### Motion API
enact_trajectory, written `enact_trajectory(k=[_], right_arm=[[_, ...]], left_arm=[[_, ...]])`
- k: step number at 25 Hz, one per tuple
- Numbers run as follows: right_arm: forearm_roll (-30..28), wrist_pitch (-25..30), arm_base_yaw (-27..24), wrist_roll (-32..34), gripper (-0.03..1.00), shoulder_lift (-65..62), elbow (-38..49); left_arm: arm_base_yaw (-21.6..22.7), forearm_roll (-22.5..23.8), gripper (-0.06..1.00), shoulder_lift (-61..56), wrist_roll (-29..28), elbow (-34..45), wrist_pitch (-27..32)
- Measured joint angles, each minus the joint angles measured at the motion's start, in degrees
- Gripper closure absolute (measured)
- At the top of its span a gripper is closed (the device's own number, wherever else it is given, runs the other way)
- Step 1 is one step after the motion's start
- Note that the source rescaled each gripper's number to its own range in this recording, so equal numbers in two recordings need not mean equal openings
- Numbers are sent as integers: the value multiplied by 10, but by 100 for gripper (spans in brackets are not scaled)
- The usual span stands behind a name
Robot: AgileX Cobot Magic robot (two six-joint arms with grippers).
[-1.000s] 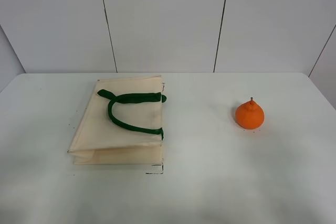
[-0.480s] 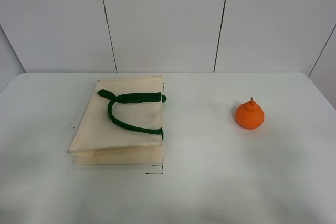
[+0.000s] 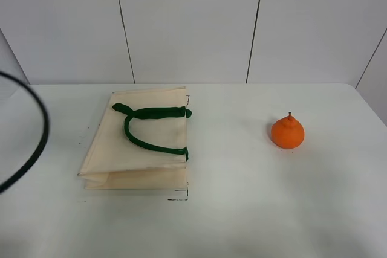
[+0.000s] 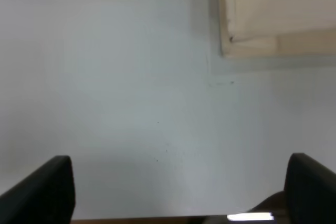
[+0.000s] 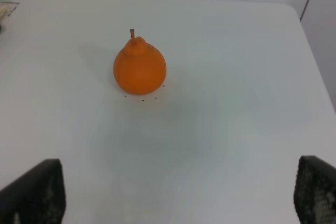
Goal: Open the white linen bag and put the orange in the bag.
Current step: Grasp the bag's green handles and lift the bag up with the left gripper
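half a second earlier the left edge of the high view was bare; now a black cable (image 3: 45,128) looped into it, which we took to mean our left side had begun moving in. nothing else had shifted. the bag (image 3: 136,140) lay flat and closed on the tabletop (image 3: 242,216), its green handle (image 3: 151,126) folded across its top face. the orange (image 3: 287,132) stood upright well to its right, touching nothing. our left pincer (image 4: 181,192) was spread wide over bare tabletop, with only a corner of the bag ahead of it. our right pincer (image 5: 173,192) was likewise spread and empty, facing the orange. we judged the task barely begun: the bag's mouth was not yet opened.
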Motion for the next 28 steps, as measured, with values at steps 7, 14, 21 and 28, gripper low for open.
enact_trajectory(k=[7,14,21,28], right_arm=[[0,0,0,0,-3,0,0],[0,0,0,0,-3,0,0],[0,0,0,0,-3,0,0],[0,0,0,0,-3,0,0]], left_arm=[[0,-1,-6,321,0,-161,-44],[0,-33,-6,560,-8,-368,-44],[-40,-40,-6,700,-58,-487,-37],[-134,-44,-6,775,-103,-511,-58]])
